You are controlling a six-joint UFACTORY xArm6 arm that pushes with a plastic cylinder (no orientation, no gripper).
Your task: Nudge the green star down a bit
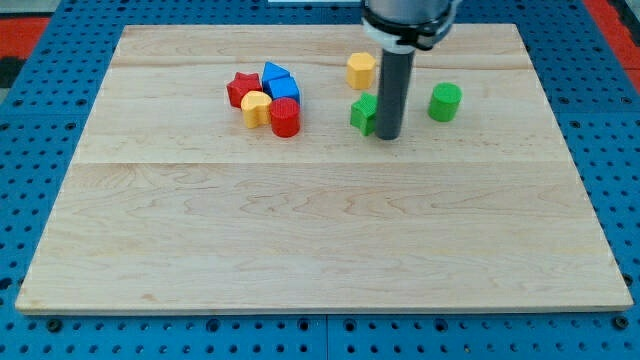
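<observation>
Green star [363, 112], yellow hexagon [361, 70] — pale wooden board [320, 230], blue pegboard [40, 150]

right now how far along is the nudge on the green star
Done: my tip has reached the green star-shaped block, sitting against its right side. In hand: contact from the side, not from above. Left: the downward push itself; the star sits level with the green cylinder block, just below the yellow hexagonal block.

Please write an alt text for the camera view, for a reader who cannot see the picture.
My tip rests on a wooden board, touching the right side of the green star, which the rod partly hides. A yellow block lies above the star, a green cylinder to its right. At the view's left cluster a red star, blue blocks, a yellow block and a red cylinder.
</observation>
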